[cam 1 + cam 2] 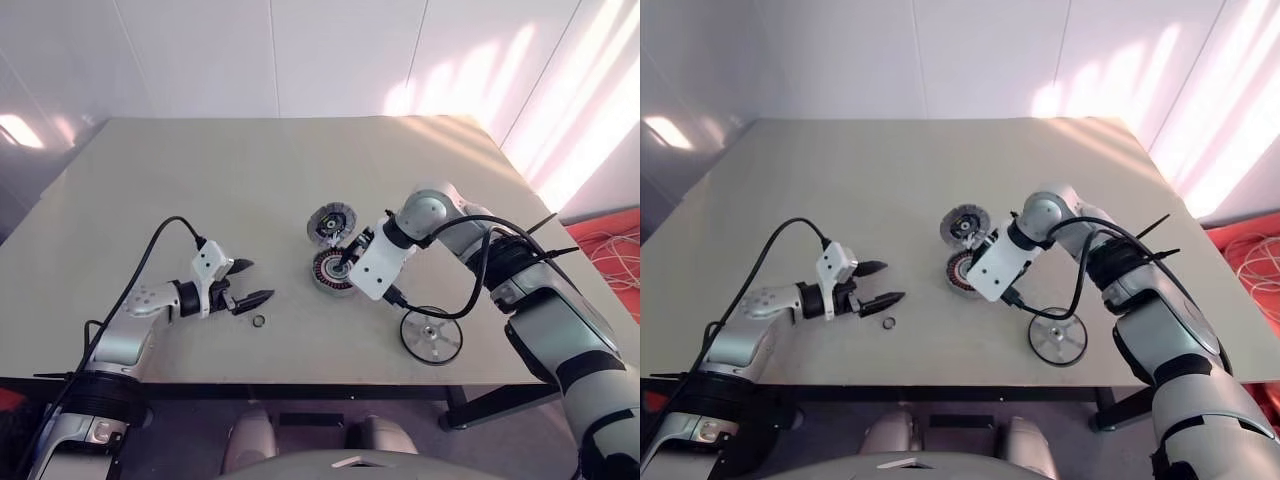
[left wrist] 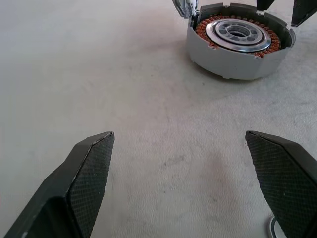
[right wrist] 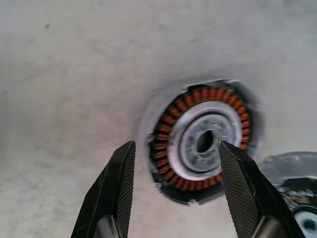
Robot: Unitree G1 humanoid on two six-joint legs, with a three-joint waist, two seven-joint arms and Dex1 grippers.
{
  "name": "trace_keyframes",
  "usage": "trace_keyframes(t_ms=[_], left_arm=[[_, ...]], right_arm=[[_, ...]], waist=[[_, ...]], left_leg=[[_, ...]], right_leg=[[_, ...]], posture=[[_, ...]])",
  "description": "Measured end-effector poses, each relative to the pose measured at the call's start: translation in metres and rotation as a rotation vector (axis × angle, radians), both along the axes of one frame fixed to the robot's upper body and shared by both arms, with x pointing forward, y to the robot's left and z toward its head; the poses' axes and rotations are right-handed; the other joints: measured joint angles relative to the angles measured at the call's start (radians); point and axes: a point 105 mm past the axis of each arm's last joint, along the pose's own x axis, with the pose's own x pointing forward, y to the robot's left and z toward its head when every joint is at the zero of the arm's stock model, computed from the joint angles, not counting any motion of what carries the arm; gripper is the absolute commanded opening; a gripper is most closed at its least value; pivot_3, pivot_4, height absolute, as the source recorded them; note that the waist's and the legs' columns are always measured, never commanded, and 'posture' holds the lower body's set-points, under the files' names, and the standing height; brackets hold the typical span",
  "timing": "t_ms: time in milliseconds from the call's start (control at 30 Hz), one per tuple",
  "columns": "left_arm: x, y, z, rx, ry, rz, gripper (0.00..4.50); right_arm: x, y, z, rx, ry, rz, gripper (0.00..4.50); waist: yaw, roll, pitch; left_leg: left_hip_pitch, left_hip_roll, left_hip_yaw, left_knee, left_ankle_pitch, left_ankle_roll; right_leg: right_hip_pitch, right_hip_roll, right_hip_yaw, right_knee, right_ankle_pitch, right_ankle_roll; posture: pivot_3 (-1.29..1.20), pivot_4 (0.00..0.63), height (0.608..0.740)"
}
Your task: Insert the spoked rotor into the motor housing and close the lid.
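- The right gripper [image 1: 345, 262] hangs over the motor housing [image 1: 328, 272] and covers its right part in the head views; only the left arc of coppery windings shows there.
- In the right wrist view the housing [image 3: 200, 140] lies open, windings ringed around a pale silver centre, with one black finger [image 3: 237, 181] crossing in front of its rim.
- The lid [image 1: 327, 225] stands tilted up at the housing's far edge. Its hinge is too small to make out. In the right wrist view just a part of it shows, cut off at the frame's edge.
- The right fingers are parted to a middling gap and hold nothing. Whether they touch the housing I cannot tell.
- The left gripper [image 1: 247, 283] rests low over the table [image 1: 200, 180], well to the left of the housing, fingers [image 2: 86, 173] spread wide and empty.
- A small black ring [image 1: 258, 321] lies on the table just beside the left fingertips, mostly cut off in the left wrist view.
- The spoked rotor [image 1: 431, 335] lies flat near the table's front edge, right of the housing and apart from it; a black cable crosses its rim.
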Motion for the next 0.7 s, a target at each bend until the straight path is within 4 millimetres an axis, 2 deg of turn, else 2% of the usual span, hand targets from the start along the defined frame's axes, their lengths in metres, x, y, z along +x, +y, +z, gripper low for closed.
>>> trace_keyframes(t_ms=[133,233,367,467,533,600,700], left_arm=[[-0.003,-0.006,0.007,-0.006,0.003,-0.019,4.5],[-0.007,-0.008,0.009,0.001,0.009,-0.034,4.5],[-0.013,-0.004,0.004,0.013,0.045,-0.044,4.5],[-0.016,-0.004,0.002,0.016,0.06,-0.066,4.5],[-0.021,-0.002,0.001,0.017,0.076,-0.089,4.5],[-0.026,0.001,-0.001,0.021,0.096,-0.11,4.5],[-0.031,0.001,-0.002,0.012,0.119,-0.141,4.5]], right_arm=[[0.013,0.003,0.024,0.12,-0.025,-0.104,2.98],[0.028,-0.005,0.048,0.215,-0.076,-0.209,2.98],[0.052,-0.043,0.082,0.363,-0.164,-0.462,2.98],[0.063,-0.072,0.101,0.444,-0.221,-0.622,2.98],[0.065,-0.094,0.105,0.474,-0.247,-0.72,2.98],[0.065,-0.115,0.099,0.481,-0.253,-0.812,2.98],[0.063,-0.128,0.085,0.473,-0.231,-0.889,2.98]], waist=[[0.0,0.0,0.0],[0.003,0.0,0.0],[0.007,0.0,0.0],[0.008,0.0,0.0],[0.01,0.0,0.0],[0.013,0.0,0.0],[0.01,0.001,0.001]], left_leg=[[0.0,0.0,0.0,0.0,0.0,0.0],[0.0,0.0,0.0,0.0,0.0,0.0],[0.0,-0.001,0.0,0.0,0.0,0.0],[0.0,-0.001,0.0,0.0,0.0,0.0],[0.0,-0.001,0.0,0.0,0.0,0.0],[0.0,-0.001,0.0,0.0,0.0,0.0],[0.001,-0.001,0.001,0.0,0.0,0.0]], right_leg=[[0.0,0.0,0.0,0.0,0.0,0.0],[0.0,0.0,0.0,0.0,0.0,0.0],[0.001,0.0,0.0,0.0,0.0,0.0],[0.0,0.0,0.0,0.0,0.0,0.0],[0.001,0.0,0.0,-0.001,0.0,0.0],[0.001,0.0,0.0,-0.001,0.0,0.0],[0.0,0.0,0.0,0.0,0.0,0.0]], posture=[[0.0,0.0,0.74],[0.0,0.0,0.74],[0.0,0.0,0.74],[0.0,0.0,0.74],[0.0,0.0,0.74],[0.0,0.0,0.74],[0.0,0.0,0.74]])
